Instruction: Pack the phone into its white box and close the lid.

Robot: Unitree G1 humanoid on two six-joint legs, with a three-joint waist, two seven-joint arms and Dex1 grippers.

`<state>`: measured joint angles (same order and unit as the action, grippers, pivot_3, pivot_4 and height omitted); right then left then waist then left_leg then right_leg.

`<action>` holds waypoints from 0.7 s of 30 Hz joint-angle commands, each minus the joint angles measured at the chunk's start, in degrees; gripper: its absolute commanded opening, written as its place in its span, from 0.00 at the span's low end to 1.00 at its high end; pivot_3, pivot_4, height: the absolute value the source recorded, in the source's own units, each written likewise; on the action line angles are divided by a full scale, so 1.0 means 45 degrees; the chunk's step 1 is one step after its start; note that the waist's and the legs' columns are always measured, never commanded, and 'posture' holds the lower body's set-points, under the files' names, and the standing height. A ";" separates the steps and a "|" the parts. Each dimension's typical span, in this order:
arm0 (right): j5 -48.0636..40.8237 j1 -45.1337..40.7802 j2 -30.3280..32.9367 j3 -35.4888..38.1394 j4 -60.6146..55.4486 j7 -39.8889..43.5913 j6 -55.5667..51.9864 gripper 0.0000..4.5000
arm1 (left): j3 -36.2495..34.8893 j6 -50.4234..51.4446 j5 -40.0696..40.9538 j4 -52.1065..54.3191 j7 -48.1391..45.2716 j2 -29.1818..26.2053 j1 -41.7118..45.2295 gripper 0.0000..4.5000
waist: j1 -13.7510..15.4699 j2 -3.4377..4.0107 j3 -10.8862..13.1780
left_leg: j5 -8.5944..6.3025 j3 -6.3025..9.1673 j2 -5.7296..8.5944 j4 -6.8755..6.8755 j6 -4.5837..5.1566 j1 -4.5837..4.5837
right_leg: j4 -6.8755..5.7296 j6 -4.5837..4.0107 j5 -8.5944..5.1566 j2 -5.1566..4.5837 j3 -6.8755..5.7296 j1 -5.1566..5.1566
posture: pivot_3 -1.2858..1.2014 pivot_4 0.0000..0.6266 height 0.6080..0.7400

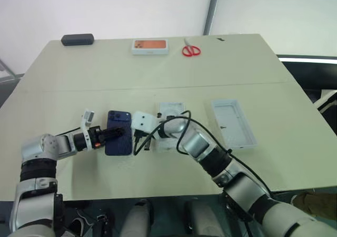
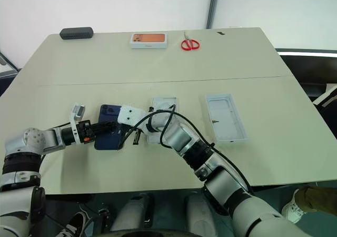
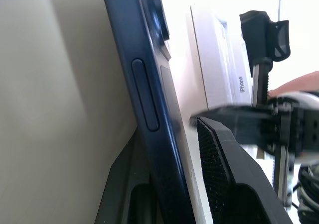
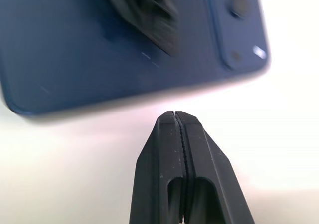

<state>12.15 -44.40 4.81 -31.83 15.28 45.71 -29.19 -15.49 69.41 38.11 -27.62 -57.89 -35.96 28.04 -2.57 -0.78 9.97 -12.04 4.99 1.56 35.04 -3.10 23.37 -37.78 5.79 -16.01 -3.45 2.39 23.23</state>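
Left gripper [image 1: 117, 135] partly open around the left edge of the phone [image 1: 119, 132], one black finger [image 3: 224, 179] over its glossy back and the other under it, phone lying back up on the table [image 1: 158, 79]. Right gripper [image 4: 175, 115] pressed together, empty, just beside the phone's right edge. Further right the white box [image 1: 171, 109], partly hidden behind the right arm, and the lid [image 1: 234, 124] well apart, inside up.

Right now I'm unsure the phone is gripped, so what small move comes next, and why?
Probably close the left gripper on the phone: the left gripper has one finger under its edge and one above, while the shut right gripper sits beside it.
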 commanded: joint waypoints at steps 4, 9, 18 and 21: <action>-0.0056 -0.0052 -0.0171 -0.0009 -0.0205 -0.0094 0.0249 0.00 | -0.0010 0.0434 0.0248 0.0397 0.0364 0.0264 -0.0335 0.28 | 0.0009 0.0000 0.0000 | 0.0000 -0.0004 -0.0002 -0.0001 0.0000 0.0001 | 0.0000 0.0000 0.0000 0.0000 0.0003 0.0002 | 0.52 0.24 1.00; 0.0008 -0.0020 -0.0250 -0.0130 -0.0208 -0.0149 0.0320 0.00 | 0.0023 0.0223 0.0080 0.0637 0.0783 0.0166 -0.0473 0.28 | 0.0005 0.0000 0.0000 | 0.0000 -0.0002 -0.0001 0.0000 0.0000 0.0001 | 0.0001 -0.0001 0.0000 -0.0002 0.0003 0.0001 | 0.52 0.24 1.00; 0.0032 -0.0007 -0.0292 -0.0199 -0.0165 -0.0237 0.0404 0.00 | -0.0267 0.0933 0.0716 0.0969 0.1022 0.0168 -0.0552 0.00 | 0.0000 -0.0001 -0.0001 | 0.0000 -0.0002 -0.0004 -0.0004 0.0000 -0.0006 | 0.0001 -0.0001 0.0000 -0.0001 0.0003 -0.0003 | 0.52 0.24 1.00; 0.0045 0.0024 -0.0281 -0.0222 -0.0187 -0.0263 0.0403 0.00 | -0.0560 0.1262 0.0985 0.0911 0.1152 0.0231 -0.0535 0.00 | 0.0000 -0.0002 -0.0001 | 0.0000 -0.0003 -0.0004 -0.0006 0.0000 -0.0002 | 0.0004 -0.0001 0.0000 -0.0001 0.0004 0.0002 | 0.52 0.24 1.00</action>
<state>12.35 -43.96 4.03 -32.84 15.49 44.81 -28.31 -18.11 73.82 42.59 -23.53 -53.82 -34.93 26.67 -2.57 -0.79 9.96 -12.04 4.98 1.54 35.02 -3.10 23.36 -37.76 5.79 -16.00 -3.46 2.41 23.24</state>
